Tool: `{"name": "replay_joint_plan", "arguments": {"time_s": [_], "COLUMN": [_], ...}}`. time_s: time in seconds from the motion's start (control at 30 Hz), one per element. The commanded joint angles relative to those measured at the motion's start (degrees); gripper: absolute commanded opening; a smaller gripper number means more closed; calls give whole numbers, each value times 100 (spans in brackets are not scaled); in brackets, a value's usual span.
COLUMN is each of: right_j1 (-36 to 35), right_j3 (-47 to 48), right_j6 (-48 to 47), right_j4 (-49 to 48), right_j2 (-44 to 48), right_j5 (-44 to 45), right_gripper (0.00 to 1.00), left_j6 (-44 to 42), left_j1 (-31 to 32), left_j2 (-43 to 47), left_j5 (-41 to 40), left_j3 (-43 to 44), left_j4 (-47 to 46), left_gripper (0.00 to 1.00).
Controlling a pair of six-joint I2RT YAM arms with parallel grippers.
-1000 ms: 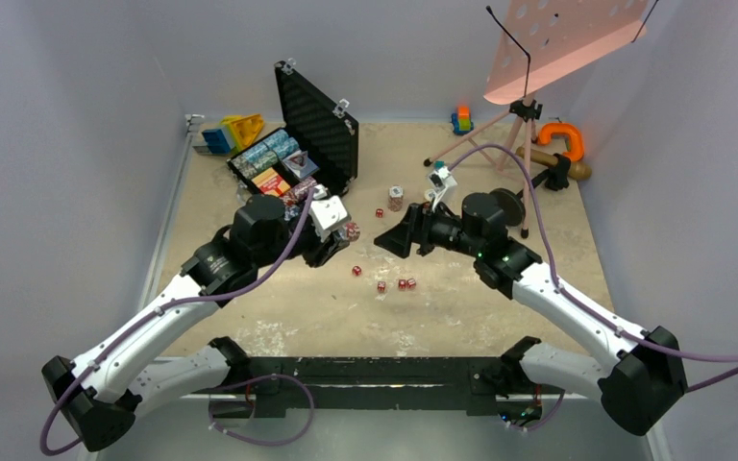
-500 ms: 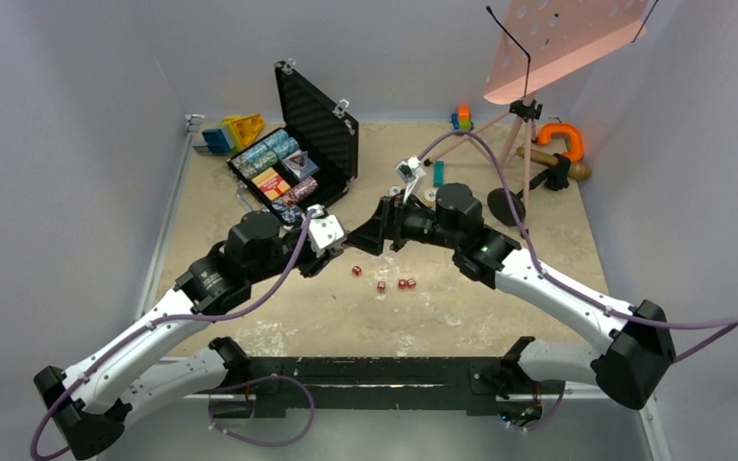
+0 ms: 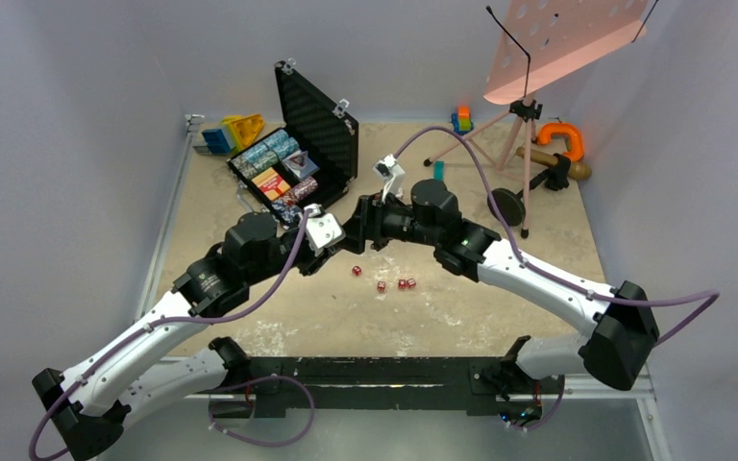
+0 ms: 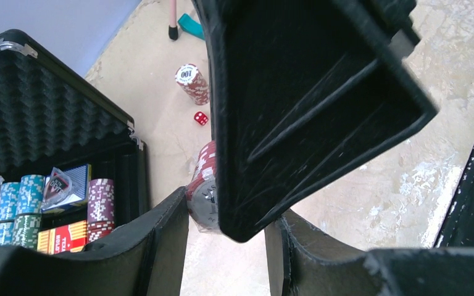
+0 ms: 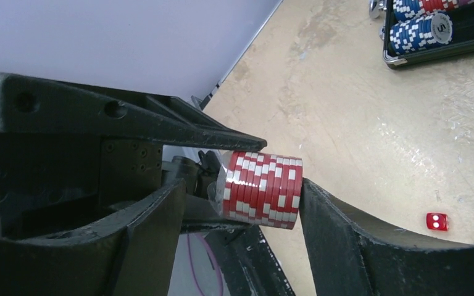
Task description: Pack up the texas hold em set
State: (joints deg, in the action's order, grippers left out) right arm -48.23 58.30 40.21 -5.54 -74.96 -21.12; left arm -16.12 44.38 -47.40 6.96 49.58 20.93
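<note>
Left pincer (image 4: 225, 213) is clamped on a red chip stack (image 5: 262, 190), holding it clear of the tabletop (image 3: 346, 317) just in front of the open case (image 3: 319, 130), one finger above the stack and one below it in the right wrist view. Right pincer (image 5: 242, 191) has its jaws apart around the same stack: one finger lies against the stack's end, while the other stands off from the opposite end with a visible gap, so it is not gripping. The case sits at the far left of the tabletop with its foam-lined lid upright; rows of chips and an orange-red card box (image 4: 68, 237) lie inside. Four red dice (image 3: 381, 285) are scattered on the tabletop just nearer than the two pincers. A second chip stack (image 4: 192, 83) stands on its end beyond them, with one more die (image 4: 201, 118) close beside it.
</note>
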Motion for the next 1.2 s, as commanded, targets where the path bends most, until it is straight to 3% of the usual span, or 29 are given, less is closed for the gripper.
{"name": "replay_joint_plan", "arguments": {"time_s": [0.0, 0.1, 0.27, 0.33, 0.4, 0.43, 0.5, 0.7, 0.83, 0.97, 1.17], "right_j1": [-176, -283, -328, -328, -328, -317, -306, -179, -96, -84, 9], "right_j3": [467, 607, 629, 663, 754, 821, 977, 1809, 2340, 2898, 4157], "right_j6": [-133, -259, -331, -438, -644, -774, -1183, -2368, -3089, -3953, -4712], "right_j4": [238, 460, 514, 543, 798, 899, 1137, 1406, 1224, 963, 1220], "right_j2": [-221, -323, -389, -399, -361, -327, -320, -1086, -1767, -2557, -4019], "right_j5": [363, 595, 860, 1028, 1291, 1524, 2066, 2805, 2726, 2499, 2507], "right_gripper": [68, 55, 12, 0, 0, 0, 0, 0, 0, 0, 0], "left_j6": [-26, -10, 110, 296, 484, 582, 855, 1898, 2350, 2859, 2923], "left_j1": [27, 27, 27, 22, 2, -37, -201, -1348, -2064, -2880, -3060], "left_j2": [90, 132, 123, 165, 268, 307, 383, 805, 747, 339, 186], "left_j5": [-174, -245, -273, -363, -550, -593, -533, -208, -64, 605, 328], "left_j3": [6, 2, 54, 172, 281, 366, 509, 405, 222, 191, 211], "left_j4": [-440, -440, -363, -204, 57, 275, 811, 1352, 1217, 1131, 1283], "left_gripper": [0, 0, 2, 33, 71, 81, 90, 99, 100, 100, 99]}}
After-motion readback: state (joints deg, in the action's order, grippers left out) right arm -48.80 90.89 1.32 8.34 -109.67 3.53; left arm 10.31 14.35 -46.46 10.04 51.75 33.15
